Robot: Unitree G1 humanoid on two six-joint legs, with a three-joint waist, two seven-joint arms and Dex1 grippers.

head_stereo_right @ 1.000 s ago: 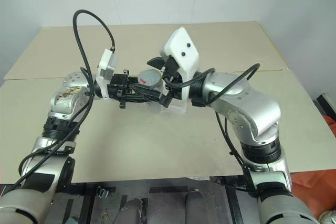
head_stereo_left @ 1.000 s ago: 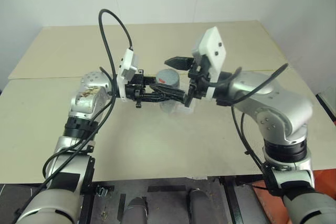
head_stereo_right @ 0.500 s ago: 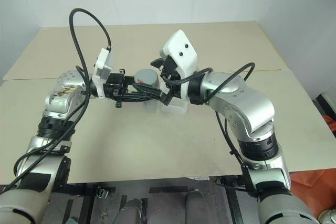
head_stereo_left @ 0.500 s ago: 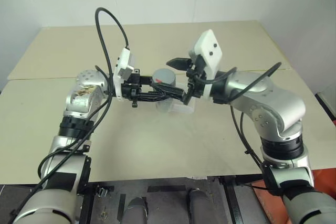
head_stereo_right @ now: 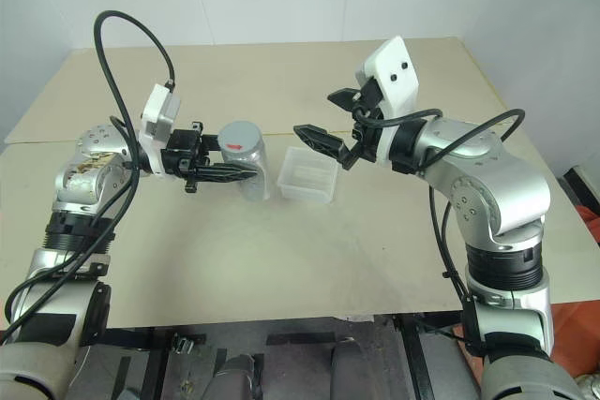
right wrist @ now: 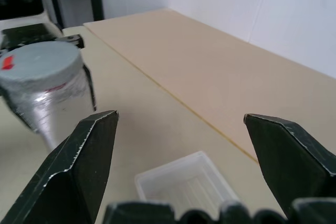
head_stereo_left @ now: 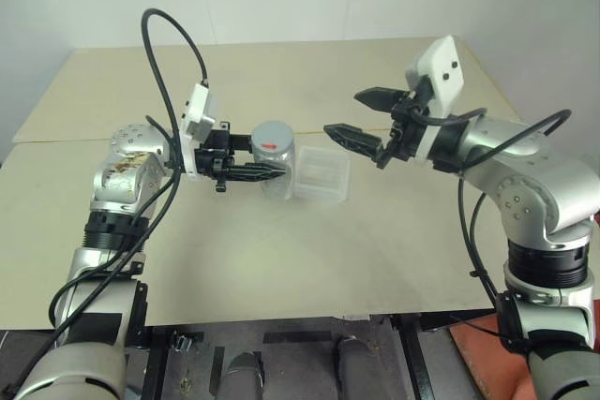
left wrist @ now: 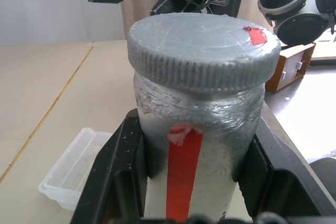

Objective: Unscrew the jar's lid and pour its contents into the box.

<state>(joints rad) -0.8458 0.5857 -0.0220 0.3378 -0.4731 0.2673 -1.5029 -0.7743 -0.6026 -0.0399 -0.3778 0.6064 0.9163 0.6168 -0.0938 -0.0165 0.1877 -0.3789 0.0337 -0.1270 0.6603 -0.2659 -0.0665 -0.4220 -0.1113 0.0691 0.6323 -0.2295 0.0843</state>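
Jar (head_stereo_left: 275, 158): small silvery-grey cyl., crinkled foil-like wall, red strip down its side, upright, held above the table (head_stereo_left: 234, 250) w/ left gripper (head_stereo_left: 272, 172) clenched round its body. Lid (left wrist: 203, 50) on, grey, ribbed edge, scratched top w/ a red bit near the rim. Box (head_stereo_left: 322, 174): clear shallow tray just beside jar, on table. Right gripper (head_stereo_left: 361, 114) spread wide, nothing in it, apart from jar, above box's far side. Table is pale beige boards w/ a seam; white walls behind.
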